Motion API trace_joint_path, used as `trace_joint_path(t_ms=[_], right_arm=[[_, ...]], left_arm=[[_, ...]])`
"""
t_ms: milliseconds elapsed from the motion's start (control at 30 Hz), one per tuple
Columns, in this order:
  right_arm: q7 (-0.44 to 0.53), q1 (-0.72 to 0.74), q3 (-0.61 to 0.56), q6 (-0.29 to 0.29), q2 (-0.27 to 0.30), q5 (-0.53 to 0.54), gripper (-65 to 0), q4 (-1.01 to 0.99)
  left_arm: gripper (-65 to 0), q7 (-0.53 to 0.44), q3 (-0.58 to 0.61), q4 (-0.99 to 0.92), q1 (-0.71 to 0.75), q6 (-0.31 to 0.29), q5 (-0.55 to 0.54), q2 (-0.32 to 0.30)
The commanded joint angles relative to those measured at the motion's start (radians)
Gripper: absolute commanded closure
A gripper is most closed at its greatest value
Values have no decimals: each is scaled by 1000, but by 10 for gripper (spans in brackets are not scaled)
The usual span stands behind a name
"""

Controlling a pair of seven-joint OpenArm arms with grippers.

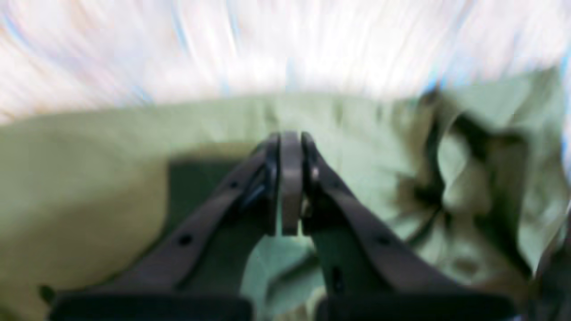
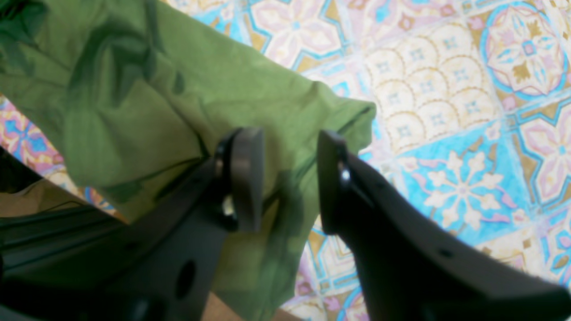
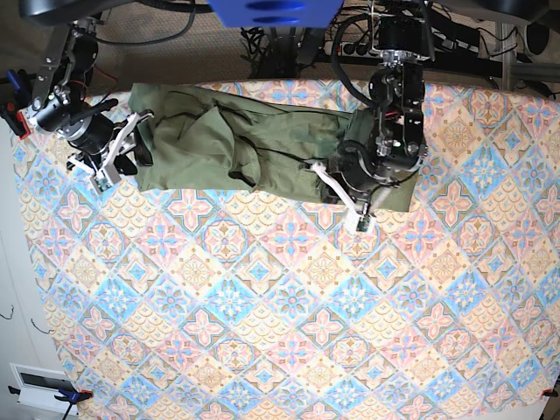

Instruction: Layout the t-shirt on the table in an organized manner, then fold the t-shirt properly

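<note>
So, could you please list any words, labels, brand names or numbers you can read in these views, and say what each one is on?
None: no text can be read in any view.
The t-shirt: plain olive fabric, no legible print showing.
The table cloth: only floral diamond tiles, no lettering.
The left claw and right claw: no markings visible.
The left wrist view is too blurred to show fine print.

One t-shirt [image 3: 254,144], one table [image 3: 289,315], two grippers, seemingly nothing else.
</note>
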Motion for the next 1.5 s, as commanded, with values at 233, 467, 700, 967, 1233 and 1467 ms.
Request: trace_joint_path(t_ms=[233,467,700,967,1233,1467], right_arm=[[19,5,7,3,16,16,-197,15],[19,6,7,3,16,16,-197,15],[19,11,5,3,16,16,-197,15],[19,13,5,3,16,16,-197,15],[19,13,5,3,16,16,-197,15],[19,13,5,3,16,16,-197,15]], left_arm=[[0,-9,-42,31,-14,-5,-13,55],[-157,33,13,70,43,-4,36,32],[-350,30,97,126,115,-4,227,16],[-350,16,99,122,109,78,316,44],[-350,-6,116,14,104,93,313,50],[-345,-6,160,11,104,93,321,50]])
